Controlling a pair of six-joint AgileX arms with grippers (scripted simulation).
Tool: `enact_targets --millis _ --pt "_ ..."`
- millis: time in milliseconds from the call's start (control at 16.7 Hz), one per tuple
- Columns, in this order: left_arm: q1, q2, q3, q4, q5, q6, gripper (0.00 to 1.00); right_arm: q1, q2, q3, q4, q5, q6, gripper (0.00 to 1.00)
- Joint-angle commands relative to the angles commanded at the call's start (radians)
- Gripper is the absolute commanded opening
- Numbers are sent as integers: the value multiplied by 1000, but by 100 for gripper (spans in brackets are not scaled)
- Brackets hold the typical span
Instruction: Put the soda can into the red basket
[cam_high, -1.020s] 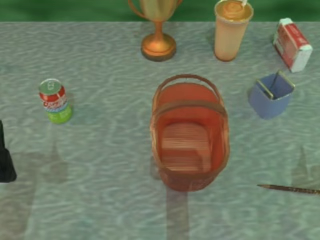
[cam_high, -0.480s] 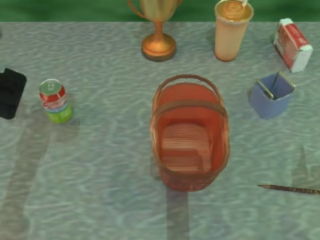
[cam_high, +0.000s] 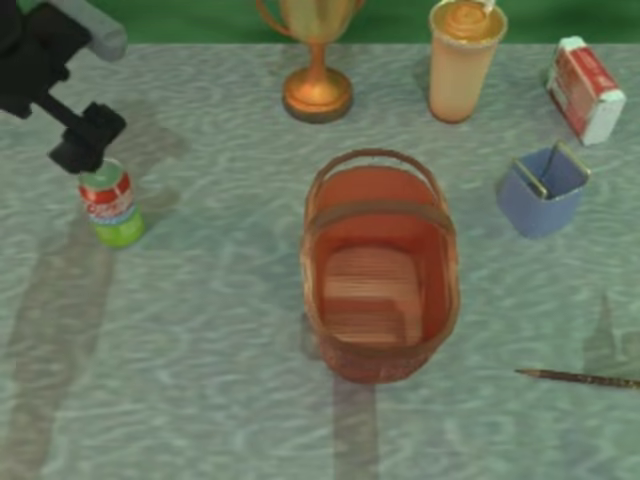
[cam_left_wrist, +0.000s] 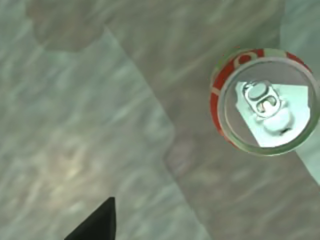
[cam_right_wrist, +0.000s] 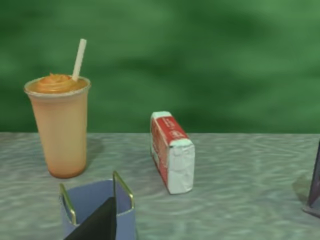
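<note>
I see the soda can (cam_high: 111, 206) upright at table's left, well apart from the empty red basket (cam_high: 380, 262) at centre.

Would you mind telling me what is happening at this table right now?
The left gripper hangs just above the soda can, which stands upright near the table's left side, not yet grasped. The wrist camera looks straight down on the can's silver top. The red basket sits empty in the middle of the table, well apart from the can. The right arm is out of the top view, its camera facing the orange cup and carton.
</note>
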Motion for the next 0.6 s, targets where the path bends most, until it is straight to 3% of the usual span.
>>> enact_targets --millis 300,600 --pt "-14 286 243 -162 0 86 100 0 0 0 0 0 0 100" --pt "-17 335 284 -191 1 101 100 0 0 0 0 0 0 100"
